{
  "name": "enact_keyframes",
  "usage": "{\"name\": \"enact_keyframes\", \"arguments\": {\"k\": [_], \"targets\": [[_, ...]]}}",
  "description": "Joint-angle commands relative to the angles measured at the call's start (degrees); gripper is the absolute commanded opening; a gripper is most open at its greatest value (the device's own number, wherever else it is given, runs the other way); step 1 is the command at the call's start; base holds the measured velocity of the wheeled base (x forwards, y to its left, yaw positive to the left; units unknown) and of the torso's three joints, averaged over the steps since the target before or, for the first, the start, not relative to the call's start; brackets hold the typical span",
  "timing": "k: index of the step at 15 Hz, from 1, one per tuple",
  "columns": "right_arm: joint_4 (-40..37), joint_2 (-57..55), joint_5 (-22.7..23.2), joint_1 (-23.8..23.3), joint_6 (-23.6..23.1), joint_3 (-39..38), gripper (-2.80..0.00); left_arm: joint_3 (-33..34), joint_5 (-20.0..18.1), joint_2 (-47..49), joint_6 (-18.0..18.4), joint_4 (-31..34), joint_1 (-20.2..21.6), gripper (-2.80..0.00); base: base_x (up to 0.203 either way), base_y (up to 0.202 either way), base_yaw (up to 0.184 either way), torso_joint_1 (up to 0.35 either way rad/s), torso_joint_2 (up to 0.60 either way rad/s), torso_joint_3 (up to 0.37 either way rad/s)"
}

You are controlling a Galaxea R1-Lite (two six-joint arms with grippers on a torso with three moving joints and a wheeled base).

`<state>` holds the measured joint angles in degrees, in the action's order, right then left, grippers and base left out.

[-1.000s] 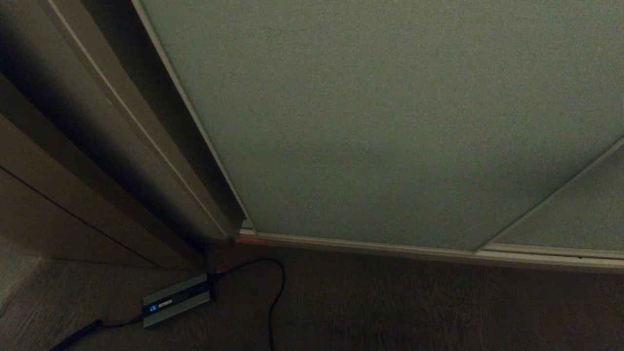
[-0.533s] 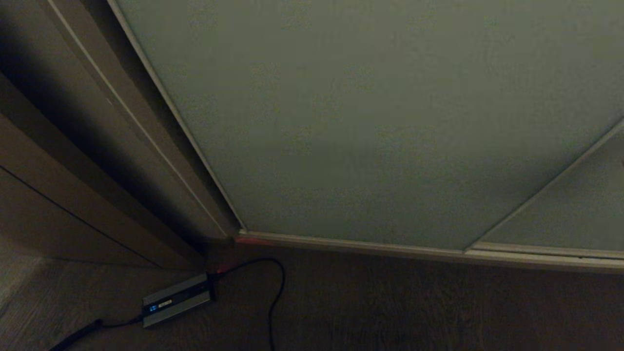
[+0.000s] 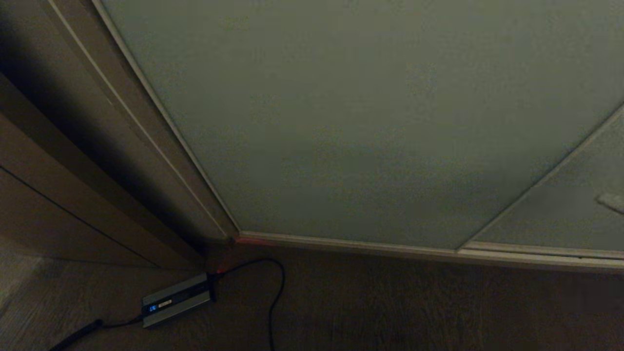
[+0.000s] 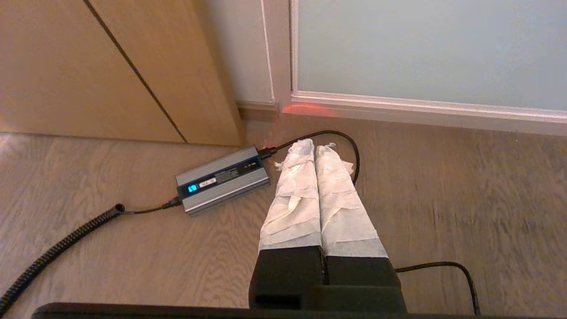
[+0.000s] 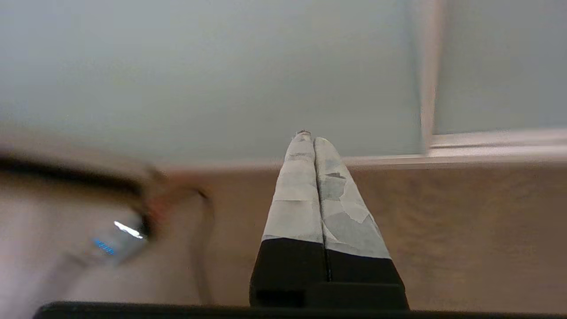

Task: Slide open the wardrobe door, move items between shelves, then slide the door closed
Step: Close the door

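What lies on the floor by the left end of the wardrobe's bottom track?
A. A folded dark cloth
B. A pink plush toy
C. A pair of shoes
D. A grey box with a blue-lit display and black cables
D: the grey box, blue display lit, lies on the wooden floor with a black cable at each end, near the sliding wardrobe door.

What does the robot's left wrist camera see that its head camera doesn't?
Only the left wrist view shows the left hand, its white-wrapped fingers pressed shut and empty above the wooden floor. Only the head view shows the second pale grey-green panel at the right. Both show the grey power box with a blue light, its black cable and the pale grey-green sliding wardrobe door.
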<state>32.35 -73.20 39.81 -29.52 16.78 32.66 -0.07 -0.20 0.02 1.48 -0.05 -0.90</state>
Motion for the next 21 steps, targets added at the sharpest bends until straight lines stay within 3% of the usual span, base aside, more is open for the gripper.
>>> {"name": "enact_keyframes", "arguments": {"k": [1,3,5,10,12,16,19,21], "targets": [[-0.3,9.9,-8.2,7.6,-6.1,-5.9,-2.8,0.1,-0.1,-0.1,0.0,0.0,0.0,-2.8,0.0,0.0,0.0,0.0,0.0,0.0],[-1.1,17.2,-14.8,14.8,-7.9,-10.2,-2.8,0.1,0.0,-0.1,0.0,0.0,0.0,-2.8,0.0,0.0,0.0,0.0,0.0,0.0],[-3.2,26.4,-18.4,21.5,-9.6,-14.6,-2.8,0.1,0.0,-0.1,0.0,0.0,0.0,-2.8,0.0,0.0,0.0,0.0,0.0,0.0],[-21.4,50.7,-24.4,29.8,-13.6,-22.3,-2.8,0.0,0.0,-0.1,0.0,0.0,0.0,-2.8,0.0,0.0,0.0,0.0,0.0,0.0],[-28.8,58.4,-26.6,30.7,-14.2,-24.6,-2.8,0.0,0.0,-0.1,0.0,0.0,0.0,-2.8,0.0,0.0,0.0,0.0,0.0,0.0],[-35.2,72.2,-30.0,29.5,-15.3,-29.0,-2.8,0.0,-0.1,-0.1,0.0,0.0,0.0,-2.8,0.0,0.0,0.0,0.0,0.0,0.0],[-32.7,73.3,-40.7,29.3,-16.2,-32.6,-2.8,0.1,0.0,-0.1,0.0,0.0,0.0,-2.8,0.0,0.0,0.0,0.0,0.0,0.0],[-32.9,73.3,-39.3,29.3,-19.4,-32.9,-2.8,0.1,0.0,-0.1,0.0,0.0,0.0,-2.8,0.0,0.0,0.0,0.0,0.0,0.0]]}}
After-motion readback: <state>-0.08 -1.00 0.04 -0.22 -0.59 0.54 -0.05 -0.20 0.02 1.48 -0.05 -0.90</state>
